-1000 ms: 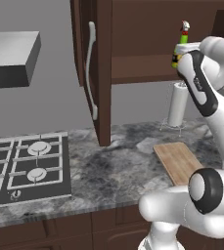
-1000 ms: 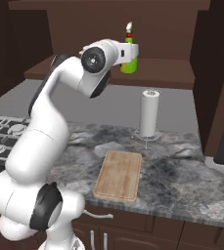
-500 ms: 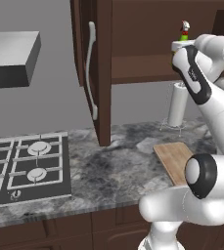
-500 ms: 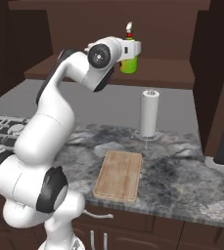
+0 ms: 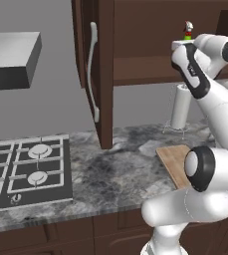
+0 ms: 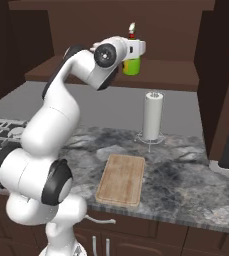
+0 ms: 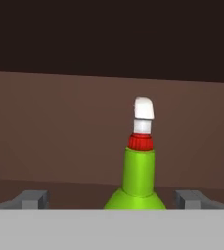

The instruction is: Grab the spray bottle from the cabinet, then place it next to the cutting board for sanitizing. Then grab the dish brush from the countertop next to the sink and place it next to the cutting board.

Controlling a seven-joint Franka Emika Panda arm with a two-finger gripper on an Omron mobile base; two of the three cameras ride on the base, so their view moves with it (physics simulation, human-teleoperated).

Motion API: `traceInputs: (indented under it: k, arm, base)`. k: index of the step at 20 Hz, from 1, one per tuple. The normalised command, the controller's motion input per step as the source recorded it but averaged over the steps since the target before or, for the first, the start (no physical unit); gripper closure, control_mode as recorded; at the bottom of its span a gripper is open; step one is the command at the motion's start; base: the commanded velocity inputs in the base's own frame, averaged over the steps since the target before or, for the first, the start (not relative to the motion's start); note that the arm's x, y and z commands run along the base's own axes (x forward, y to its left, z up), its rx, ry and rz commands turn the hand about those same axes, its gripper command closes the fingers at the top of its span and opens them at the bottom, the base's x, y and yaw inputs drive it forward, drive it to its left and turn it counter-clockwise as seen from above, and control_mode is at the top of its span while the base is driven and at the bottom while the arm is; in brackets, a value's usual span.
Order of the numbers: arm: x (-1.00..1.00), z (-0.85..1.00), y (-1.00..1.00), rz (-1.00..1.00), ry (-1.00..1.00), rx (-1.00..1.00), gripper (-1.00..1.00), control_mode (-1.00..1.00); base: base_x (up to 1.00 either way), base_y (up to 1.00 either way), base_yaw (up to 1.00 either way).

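Note:
The green spray bottle (image 7: 139, 171) with its red collar and white nozzle stands upright on the cabinet shelf (image 6: 166, 76). My gripper (image 7: 112, 200) is open, level with the bottle's shoulder, one fingertip (image 7: 33, 198) on each side and apart from it. From the right base camera the hand (image 6: 136, 50) sits in front of the spray bottle (image 6: 132, 66). In the left base view the bottle's nozzle (image 5: 187, 30) peeks above the hand. The tan cutting board (image 6: 121, 180) lies on the marbled countertop (image 6: 186, 175) below. The dish brush and the sink are out of view.
The open cabinet door (image 5: 103, 74) with its pale handle (image 5: 92, 69) juts out left of the arm. Behind the board stands a white paper towel roll (image 6: 152, 116). A stove (image 5: 26, 169) and range hood (image 5: 11, 60) are at the left.
The hand has pushed forward into the cabinet toward the spray bottle, and its fingers now flank it. The bottle has not moved.

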Motion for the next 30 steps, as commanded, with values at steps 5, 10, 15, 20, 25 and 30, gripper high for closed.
traceInputs:
  k: [5,10,15,20,25,30]
  arm:
    - [0.30,-0.11,-0.10,0.02,0.00,0.00,-1.00,-1.00]
    - [0.19,-0.16,-0.14,0.03,0.00,0.00,-1.00,-1.00]
    - [0.32,-0.01,-0.08,0.03,0.00,0.00,-1.00,-1.00]
    - [0.31,0.00,-0.02,0.01,0.00,0.00,-1.00,-1.00]
    - [0.17,0.00,-0.01,0.01,0.00,0.00,1.00,-1.00]
    - [0.02,0.00,0.00,0.00,0.00,0.00,1.00,-1.00]
  base:
    - [0.00,0.00,0.00]
    - [0.00,0.00,0.00]
    - [0.00,0.00,0.00]
    - [0.00,0.00,0.00]
    - [0.00,0.00,0.00]
    - [0.00,0.00,0.00]
